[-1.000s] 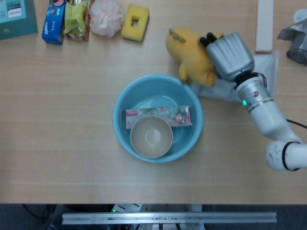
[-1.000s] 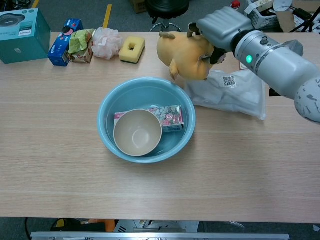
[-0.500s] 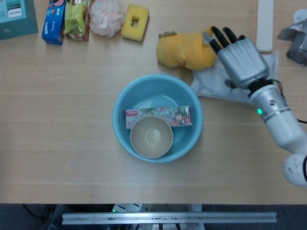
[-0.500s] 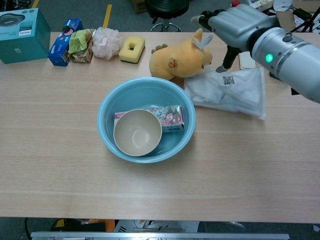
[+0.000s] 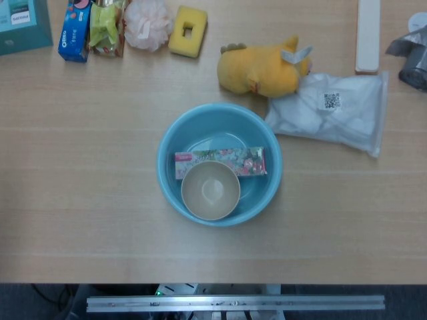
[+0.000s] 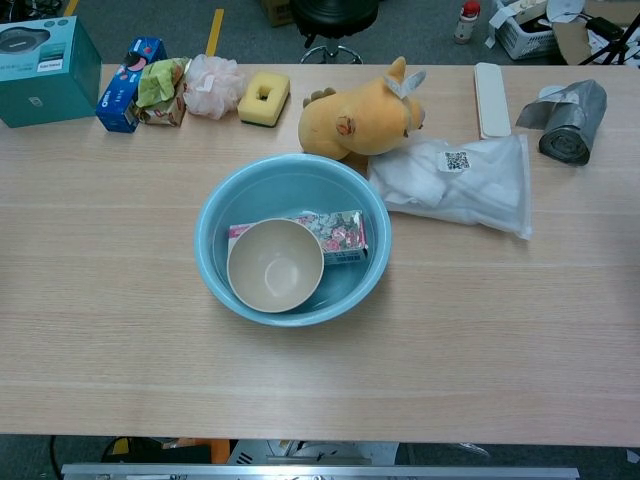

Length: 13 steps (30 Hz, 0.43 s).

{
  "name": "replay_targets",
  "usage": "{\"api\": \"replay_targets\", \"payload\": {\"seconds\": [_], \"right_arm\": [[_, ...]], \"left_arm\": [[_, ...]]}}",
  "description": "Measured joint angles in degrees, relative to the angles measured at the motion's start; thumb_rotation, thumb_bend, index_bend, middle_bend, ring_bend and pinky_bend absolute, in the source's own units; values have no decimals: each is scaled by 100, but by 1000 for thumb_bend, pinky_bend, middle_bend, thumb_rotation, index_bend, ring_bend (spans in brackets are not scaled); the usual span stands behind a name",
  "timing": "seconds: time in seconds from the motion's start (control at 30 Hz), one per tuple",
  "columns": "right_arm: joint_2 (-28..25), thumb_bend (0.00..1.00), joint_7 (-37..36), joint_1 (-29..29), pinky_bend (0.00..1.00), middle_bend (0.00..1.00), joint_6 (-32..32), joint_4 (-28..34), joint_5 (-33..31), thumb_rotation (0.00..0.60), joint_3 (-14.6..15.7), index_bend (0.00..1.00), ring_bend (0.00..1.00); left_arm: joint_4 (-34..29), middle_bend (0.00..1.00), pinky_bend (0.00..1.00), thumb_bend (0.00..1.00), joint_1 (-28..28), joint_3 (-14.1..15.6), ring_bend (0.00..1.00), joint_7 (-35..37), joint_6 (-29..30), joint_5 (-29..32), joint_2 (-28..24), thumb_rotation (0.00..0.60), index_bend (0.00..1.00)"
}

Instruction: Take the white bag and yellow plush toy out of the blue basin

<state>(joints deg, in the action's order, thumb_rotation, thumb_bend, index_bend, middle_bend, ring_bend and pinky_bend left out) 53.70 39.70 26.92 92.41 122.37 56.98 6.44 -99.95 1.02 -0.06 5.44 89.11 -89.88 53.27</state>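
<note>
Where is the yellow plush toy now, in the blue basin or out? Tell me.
Out. The yellow plush toy lies on the table behind the blue basin, leaning against the white bag.

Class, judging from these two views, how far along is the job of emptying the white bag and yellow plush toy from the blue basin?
Done: the white bag and yellow plush toy both lie on the table beside the blue basin, which holds only a bowl and a flowery box. Nothing is in hand; neither hand shows. Nothing looks left.
</note>
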Motion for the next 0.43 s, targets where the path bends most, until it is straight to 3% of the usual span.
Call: {"api": "replay_targets", "payload": {"seconds": [0.2,0.43], "right_arm": [[-345,110,-470,-842,413,159,542,23,694,600,345,0,125],[-485,111,-693,-1416,413,165,777,-68,1361,600,438,0,125]], "left_arm": [[-10,284,164,240,-46,-37,187,-109,81,-111,107,600,328],[1,284,164,240,-50,-32,187,-138,202,-248,133,600,328]]}}
